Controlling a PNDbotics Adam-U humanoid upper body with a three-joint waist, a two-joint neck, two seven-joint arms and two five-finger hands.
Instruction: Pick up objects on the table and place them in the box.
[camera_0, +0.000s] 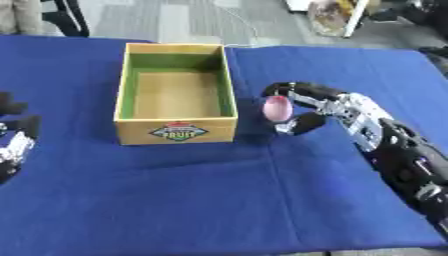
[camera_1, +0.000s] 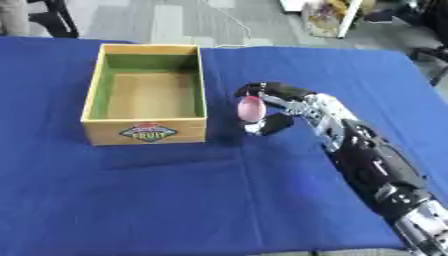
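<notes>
Fingers (camera_0: 293, 90) of the right hand (camera_0: 325, 105) curl over the top of a pink egg-shaped thing (camera_0: 277, 109), with the thumb (camera_0: 303, 123) hooked in beneath it, so the thing sits pinched between them; whether it is lifted off the cloth or touching it, I cannot tell; the step in hand looks to be the grasp itself or the start of the carry; just beyond the fingertips, toward the robot's left, stands the box (camera_0: 176, 131), its near right wall close beside the pink thing but apart from it; the next move, as I judge it, calls for raising the thing above the rim, swinging it leftward over the wall, and letting go above the floor of the box, which shows nothing in it; the pink thing is smooth, rounded, taller than wide, pale rose with a lighter sheen on its face; outward again, the cloth (camera_0: 219, 200) is blue and creased near the hand; far off at the left edge the left hand (camera_0: 16, 137) rests idle, its fingers relaxed and holding nothing.
</notes>
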